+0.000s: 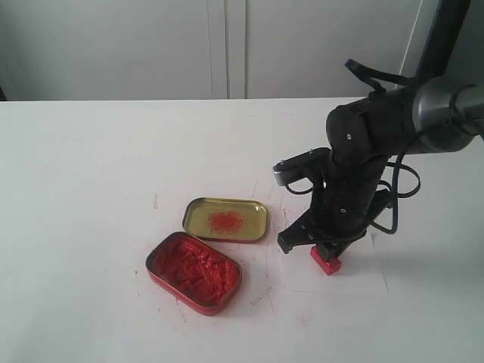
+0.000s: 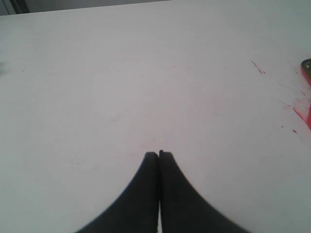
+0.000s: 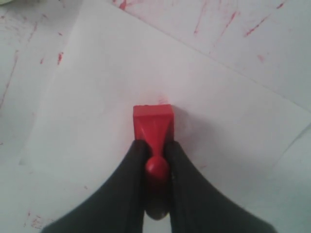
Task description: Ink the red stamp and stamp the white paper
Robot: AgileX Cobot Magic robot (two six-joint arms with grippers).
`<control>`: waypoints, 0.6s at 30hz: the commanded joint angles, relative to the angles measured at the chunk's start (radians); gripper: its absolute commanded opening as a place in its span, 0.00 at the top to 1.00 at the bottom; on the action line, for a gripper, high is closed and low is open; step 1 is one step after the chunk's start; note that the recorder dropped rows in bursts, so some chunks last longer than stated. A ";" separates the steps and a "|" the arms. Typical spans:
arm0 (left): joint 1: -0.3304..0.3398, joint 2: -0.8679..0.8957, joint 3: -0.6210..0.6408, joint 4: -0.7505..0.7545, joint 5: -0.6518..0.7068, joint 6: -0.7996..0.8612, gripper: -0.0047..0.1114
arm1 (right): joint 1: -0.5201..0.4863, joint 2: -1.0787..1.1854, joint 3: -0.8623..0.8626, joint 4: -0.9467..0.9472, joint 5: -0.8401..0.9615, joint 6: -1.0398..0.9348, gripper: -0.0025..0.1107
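The far left of the counter (image 1: 68, 197) is bare white. The left gripper (image 2: 159, 154) shows only in its own wrist view: its jaws are clenched tip to tip with nothing between them, over plain counter, with red ink smears (image 2: 301, 111) near one edge.

Moving right, a thin red streak (image 1: 155, 201) marks the surface. Next comes the open tin of red ink (image 1: 193, 272), rounded and full of rough red paste. Just behind it and slightly right lies the shallow gold lid (image 1: 225, 219), hollow side up, with a red smudge in its middle. The two lie close together; whether they touch I cannot tell.

Right of the lid lies the white paper (image 1: 363, 278), its edges faint, with fine red streaks on the counter around it. The red stamp (image 1: 326, 262) stands upright on the paper's left part, square base down. The right gripper (image 1: 325, 253) comes from above and is grasping the stamp's knob between its black fingers (image 3: 133, 160). The arm hides the paper's far portion. In the right wrist view a faint pink mark (image 3: 161, 100) shows on the sheet just beside the base.
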 commanded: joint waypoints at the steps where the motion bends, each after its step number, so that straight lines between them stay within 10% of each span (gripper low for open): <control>1: 0.003 -0.004 0.003 -0.001 -0.004 -0.003 0.96 | -0.003 0.005 0.025 -0.001 -0.069 -0.002 0.98; 18: 0.003 -0.004 0.003 -0.001 -0.004 -0.003 0.96 | -0.014 -0.086 0.025 0.018 -0.071 -0.024 0.98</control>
